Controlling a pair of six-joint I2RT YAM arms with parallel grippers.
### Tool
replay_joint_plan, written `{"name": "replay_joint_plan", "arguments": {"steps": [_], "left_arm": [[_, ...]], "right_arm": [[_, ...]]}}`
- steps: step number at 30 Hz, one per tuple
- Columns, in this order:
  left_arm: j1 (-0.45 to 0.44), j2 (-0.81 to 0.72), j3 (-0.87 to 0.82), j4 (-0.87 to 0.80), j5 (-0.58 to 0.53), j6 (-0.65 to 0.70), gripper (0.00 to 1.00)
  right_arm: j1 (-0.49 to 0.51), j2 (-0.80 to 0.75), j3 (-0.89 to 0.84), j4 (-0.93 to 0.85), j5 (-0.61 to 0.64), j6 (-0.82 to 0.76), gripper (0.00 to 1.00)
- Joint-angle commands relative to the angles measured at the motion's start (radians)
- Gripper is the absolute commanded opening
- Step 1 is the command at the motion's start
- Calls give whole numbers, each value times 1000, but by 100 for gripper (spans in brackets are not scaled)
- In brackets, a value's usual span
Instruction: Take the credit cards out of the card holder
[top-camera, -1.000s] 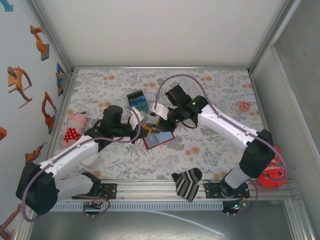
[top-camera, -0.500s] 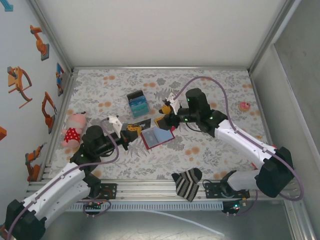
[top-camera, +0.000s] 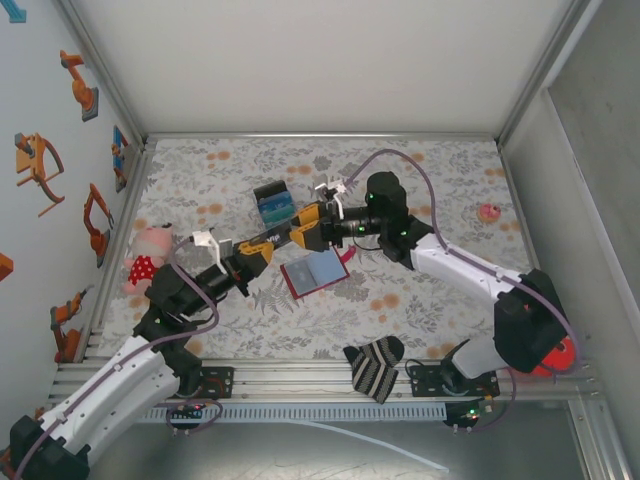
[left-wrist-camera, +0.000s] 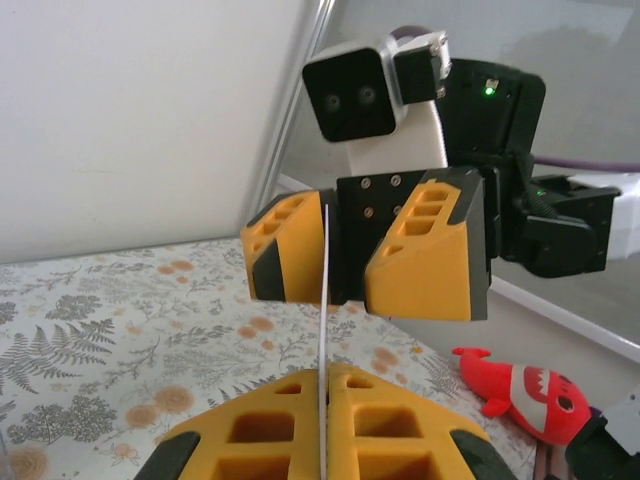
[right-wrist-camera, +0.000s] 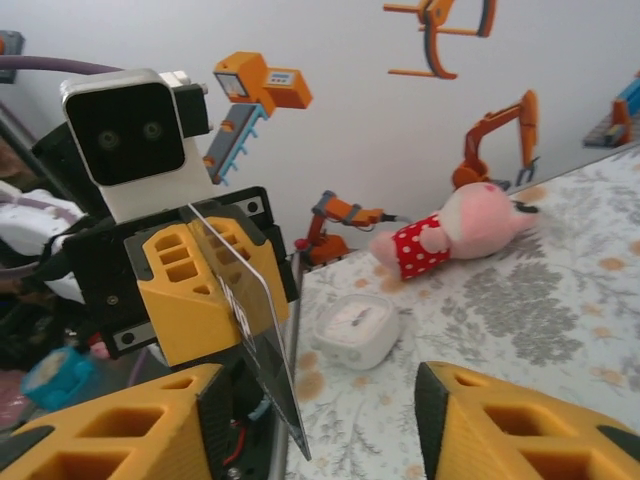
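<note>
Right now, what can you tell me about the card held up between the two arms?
The card is a thin, flat, dark-looking rectangle with pale markings on one face. It is held above the table, tilted, one end pinched in the shut left tool. Its free end reaches into the open right tool; whether they touch, I cannot tell.

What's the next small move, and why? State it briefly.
Probably close the right gripper on the credit card: the left gripper pinches it, clear of the card holder, and its free end sits between the right's open fingers.
</note>
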Motion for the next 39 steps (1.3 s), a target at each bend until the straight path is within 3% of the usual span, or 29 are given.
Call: {"name": "replay_joint_plan", "arguments": {"steps": [1,4,12,13,21,26,30,35,39], "left_arm": [[-6,17,-5,79,-2,-43,0],[-7,40,-1,109,1,-51,0],[-11,58,19,89,17,-55,0],[-10,53,26,68,14,-52,2],[-11,-19,166,-319,-86,61,65],[-11,-30,258,-498,-89,178,81],[-13,-6,314,-573,-35,262,76],[-12,104,421,-671,80,364,58],[-11,206,470,-697,132,450,56]], "right_arm": [[9,17,43,109,-97,60,47],[19,31,55,109,-114,60,41],[21,10,63,68,-104,24,0],[21,3,63,49,-98,9,0],[21,-110,80,-338,41,-286,0],[21,-155,95,-514,106,-403,0],[21,-166,109,-583,126,-438,0],[21,-161,126,-627,115,-455,0],[21,-149,140,-653,98,-461,0]]}}
